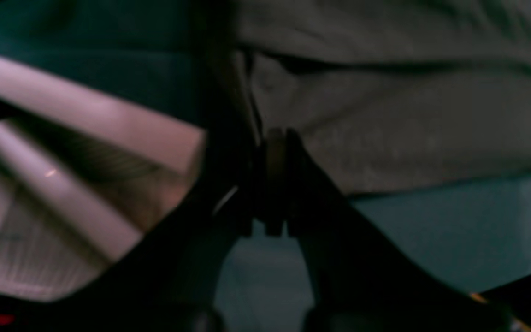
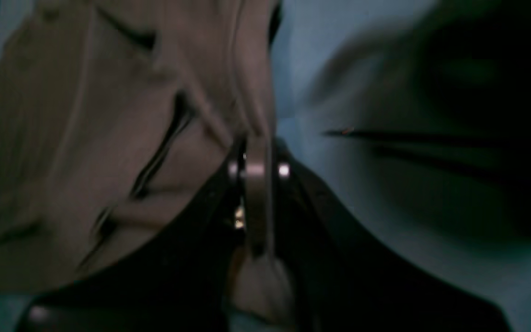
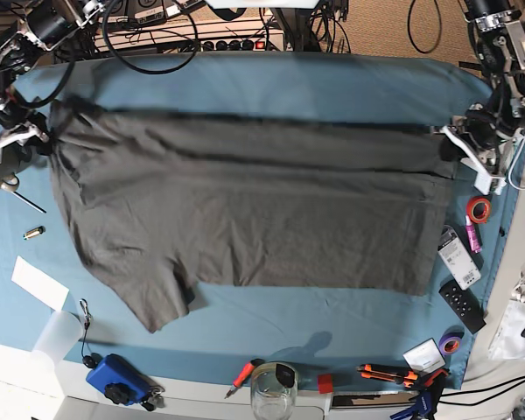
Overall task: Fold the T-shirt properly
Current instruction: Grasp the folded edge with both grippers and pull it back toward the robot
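We hold the T-shirt stretched across the counter, left pincer at three o'clock and right pincer at nine both pinching cloth; uneven pulling might slip one edge free.

Both wrist views blurred. Shirt cut off by top and right edges in left wrist view, by left and top edges in right wrist view; cloth is between the jaw tips. Base view: glass jar cropped at bottom; small tools possibly screwdrivers, too small.
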`<state>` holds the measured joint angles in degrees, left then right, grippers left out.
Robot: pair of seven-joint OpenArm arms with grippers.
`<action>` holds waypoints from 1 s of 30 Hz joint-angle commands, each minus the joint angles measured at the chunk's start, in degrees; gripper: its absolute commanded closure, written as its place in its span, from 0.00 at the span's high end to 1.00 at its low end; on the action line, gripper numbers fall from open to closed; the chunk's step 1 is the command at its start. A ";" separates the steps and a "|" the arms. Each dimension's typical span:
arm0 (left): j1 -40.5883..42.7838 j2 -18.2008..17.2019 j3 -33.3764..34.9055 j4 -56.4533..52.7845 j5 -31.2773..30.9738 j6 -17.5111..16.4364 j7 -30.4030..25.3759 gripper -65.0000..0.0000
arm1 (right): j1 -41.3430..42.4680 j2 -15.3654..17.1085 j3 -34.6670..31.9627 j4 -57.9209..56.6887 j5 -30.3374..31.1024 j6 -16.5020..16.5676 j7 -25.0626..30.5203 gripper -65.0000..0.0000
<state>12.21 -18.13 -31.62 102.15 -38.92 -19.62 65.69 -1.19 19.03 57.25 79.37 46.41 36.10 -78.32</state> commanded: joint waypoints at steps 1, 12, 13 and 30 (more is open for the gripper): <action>-0.07 -1.14 -0.92 1.01 -0.48 -0.96 -0.55 0.00 | -0.17 1.95 0.37 1.05 0.52 0.26 1.07 0.00; 4.28 -1.57 -1.05 1.01 -4.26 -2.73 1.46 0.00 | -5.38 2.75 0.35 1.20 2.23 -0.13 0.13 0.00; 4.37 -1.57 -1.05 1.03 -4.44 -2.75 2.10 0.00 | -5.64 2.73 0.35 1.20 2.23 -0.13 0.09 0.00; 12.59 -1.55 -5.90 8.17 -4.96 -2.78 2.05 0.00 | -6.73 2.75 0.61 1.20 1.99 -1.05 -1.31 0.00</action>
<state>24.80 -18.59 -36.88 109.49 -44.23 -22.57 68.38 -8.10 20.08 57.34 79.48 48.07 35.35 -80.64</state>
